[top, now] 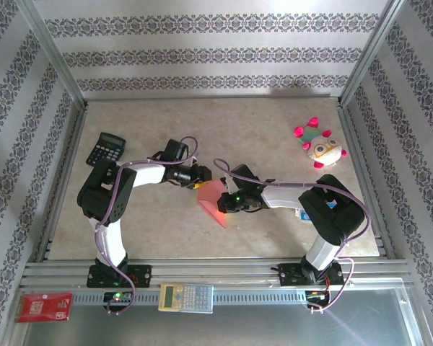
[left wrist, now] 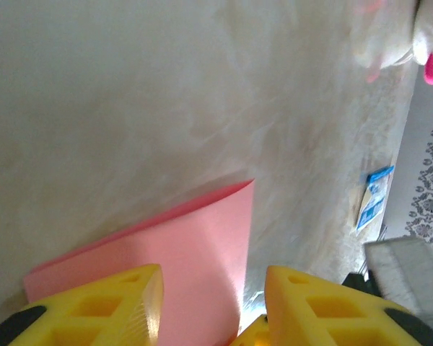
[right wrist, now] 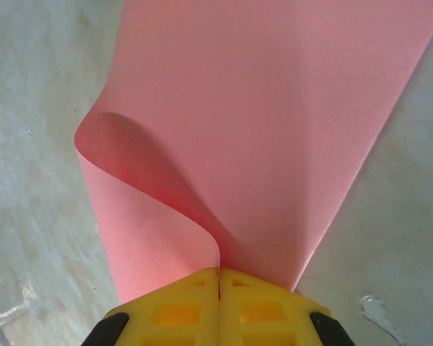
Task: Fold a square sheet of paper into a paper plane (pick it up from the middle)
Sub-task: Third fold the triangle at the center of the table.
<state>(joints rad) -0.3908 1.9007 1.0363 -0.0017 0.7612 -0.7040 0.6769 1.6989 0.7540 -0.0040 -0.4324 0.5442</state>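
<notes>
Over beige tabletop (top: 151, 231), right gripper (right wrist: 219, 277) pinches the paper sheet (right wrist: 274, 108); left gripper (left wrist: 213, 288) hangs parted above it.

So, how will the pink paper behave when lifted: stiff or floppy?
Probably floppy: the pink paper curls over itself where the right gripper pinches it. Likely light too: its edge looks thin, so it may crease easily.

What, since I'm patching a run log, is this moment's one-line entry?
right gripper: shut on salmon-pink paper sheet | left gripper: open over sheet | sheet: curled
</notes>
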